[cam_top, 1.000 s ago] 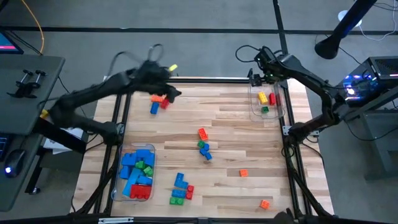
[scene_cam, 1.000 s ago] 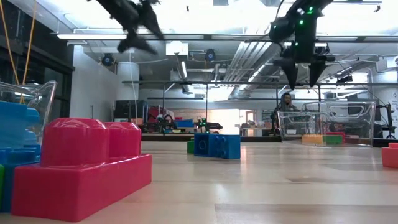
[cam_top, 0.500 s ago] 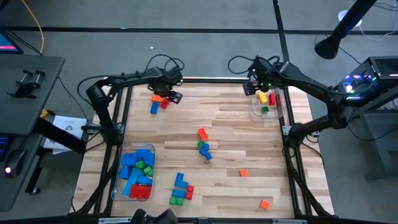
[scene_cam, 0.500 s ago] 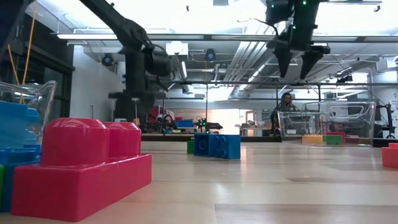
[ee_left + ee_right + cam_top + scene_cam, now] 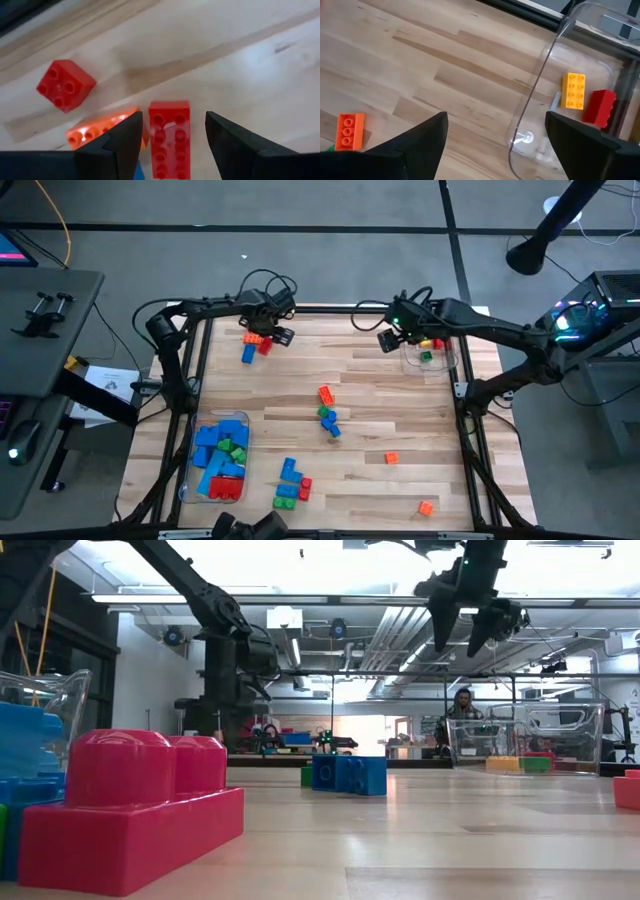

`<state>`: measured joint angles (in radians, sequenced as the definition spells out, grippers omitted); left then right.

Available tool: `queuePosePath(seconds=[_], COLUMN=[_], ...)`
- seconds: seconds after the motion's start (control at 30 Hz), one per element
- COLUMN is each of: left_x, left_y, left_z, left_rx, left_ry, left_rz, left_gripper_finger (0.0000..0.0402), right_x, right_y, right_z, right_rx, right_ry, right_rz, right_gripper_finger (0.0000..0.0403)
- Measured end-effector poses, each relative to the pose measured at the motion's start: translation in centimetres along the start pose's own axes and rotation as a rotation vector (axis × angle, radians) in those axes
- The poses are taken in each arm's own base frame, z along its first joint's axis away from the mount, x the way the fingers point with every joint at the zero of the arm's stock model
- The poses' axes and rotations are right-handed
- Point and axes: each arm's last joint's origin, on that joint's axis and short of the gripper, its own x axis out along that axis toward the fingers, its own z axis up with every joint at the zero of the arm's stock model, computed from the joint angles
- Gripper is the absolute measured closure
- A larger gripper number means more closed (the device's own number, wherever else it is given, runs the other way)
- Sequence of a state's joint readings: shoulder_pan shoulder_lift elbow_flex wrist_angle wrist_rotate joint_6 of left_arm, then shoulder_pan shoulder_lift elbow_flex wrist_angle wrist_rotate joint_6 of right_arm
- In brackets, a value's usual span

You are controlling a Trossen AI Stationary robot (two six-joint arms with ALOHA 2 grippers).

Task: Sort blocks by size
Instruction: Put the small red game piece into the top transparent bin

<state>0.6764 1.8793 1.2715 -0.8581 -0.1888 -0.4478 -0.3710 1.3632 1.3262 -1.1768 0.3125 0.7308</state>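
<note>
Over the wood counter (image 5: 380, 395), the left gripper (image 5: 172, 137) is straddling a long red block (image 5: 169, 137) with half-open fingers, so it should be dropping straight down, while the right gripper (image 5: 492, 145) is hovering open and empty.

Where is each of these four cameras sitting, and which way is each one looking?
High view: above the table, looking straight down; both arms show, left hand and right hand.
Low view: at tabletop height, looking level across into the room; a red brick fills the front, arms hang from above.
Left wrist view: on the left arm, looking down past its own fingers at a long red brick.
Right wrist view: on the right arm, facing the clear tub.
Shared: that tub shows in the high view too.
</note>
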Motion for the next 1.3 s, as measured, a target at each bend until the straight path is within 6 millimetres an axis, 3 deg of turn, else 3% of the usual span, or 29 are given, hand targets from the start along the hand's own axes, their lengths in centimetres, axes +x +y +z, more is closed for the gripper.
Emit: queuePosePath(seconds=[0.27,0.5,0.6,0.7,0.8,0.9,1.07,1.2,1.3], left_x=[2.4,3.0,2.9,2.5,2.1,1.1,-2.8,-5.9,-6.9], left_y=[-0.4,-1.1,-1.9,-2.9,-4.3,-5.3,-7.4,-10.5,-12.7], left_z=[-0.3,-0.4,-0.7,-1.1,-1.1,-0.5,0.8,1.4,1.5], left_rx=[0.001,0.026,0.078,0.114,0.136,0.13,0.136,0.138,0.105], left_ry=[0.118,0.127,0.117,0.095,0.041,-0.05,-0.306,-0.525,-0.631], left_rz=[-0.026,-0.033,-0.038,-0.051,-0.131,-0.253,-0.539,-0.814,-0.953], left_gripper_finger=[0.02,0.0204,0.0234,0.0291,0.0298,0.0298,0.0298,0.0298,0.0298], right_x=[-0.3,-0.5,-0.6,-0.8,-1.0,-1.5,-3.9,-6.7,-8.3], right_y=[0.8,1.2,1.4,1.5,1.4,1.2,0.4,-0.5,-1.3], right_z=[-0.4,-0.8,-1.2,-1.8,-2.3,-2.6,-2.9,-2.6,-2.4], right_rx=[0.003,-0.013,-0.026,-0.05,-0.064,-0.052,0.011,0.075,0.128], right_ry=[-0.02,-0.026,-0.031,-0.031,-0.011,-0.031,-0.155,-0.322,-0.403], right_rz=[0.022,0.023,0.004,-0.029,-0.051,-0.065,0.015,0.162,0.253], right_gripper_finger=[0.0073,0.0073,0.0073,0.0073,0.0073,0.0073,0.0073,0.0073,0.0073])
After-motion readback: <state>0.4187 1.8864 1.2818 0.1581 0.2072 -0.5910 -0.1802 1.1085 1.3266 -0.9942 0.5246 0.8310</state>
